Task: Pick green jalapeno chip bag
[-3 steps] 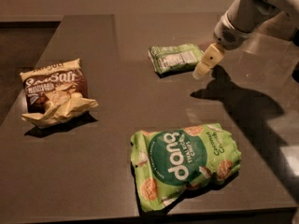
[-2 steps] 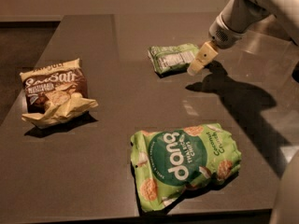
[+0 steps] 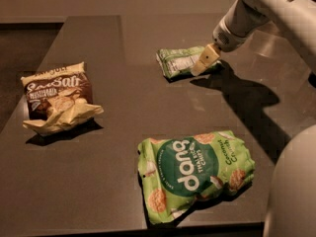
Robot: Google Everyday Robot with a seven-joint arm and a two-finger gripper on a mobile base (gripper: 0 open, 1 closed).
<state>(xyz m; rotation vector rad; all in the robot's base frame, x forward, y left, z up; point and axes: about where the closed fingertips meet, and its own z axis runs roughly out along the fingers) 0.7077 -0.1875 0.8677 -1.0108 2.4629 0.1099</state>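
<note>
Currently the gripper [image 3: 202, 65] sits low at the right end of the jalapeno bag [image 3: 177, 62], its tan tip overlapping the bag's right edge. Whether it touches the bag cannot be told, but it is open and starting to close. The arm [image 3: 276, 4] reaches in from the upper right. The jalapeno bag lies flat on the far part of the dark surface [image 3: 123, 112], white label panel up. Nearer, well apart from it, lies the dang bag [image 3: 195, 174], and at the left a crumpled brown bag [image 3: 57, 98].
</note>
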